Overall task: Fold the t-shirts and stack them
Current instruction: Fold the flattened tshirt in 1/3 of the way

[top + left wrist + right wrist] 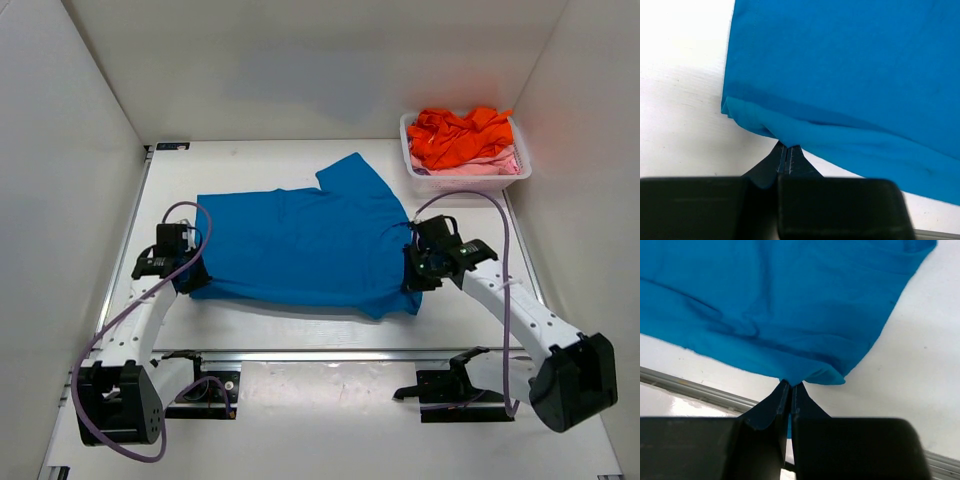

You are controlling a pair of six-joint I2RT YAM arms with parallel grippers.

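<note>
The bright blue cloth t-shirt (300, 245) lies spread across the middle of the white bench (260, 325). Both arms stretch low and forward: the left pincer (785, 151) is clamped on its near-left corner, the right pincer (791, 387) on its near-right corner.

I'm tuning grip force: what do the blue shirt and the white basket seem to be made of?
The blue t-shirt looks like soft, matte knit cloth, perhaps cotton: it wrinkles and sags into folds where its edges are pinched. The basket seems to be rigid white plastic, given its straight moulded rim and lattice-like wall. Its finish is hard to judge from here.
</note>
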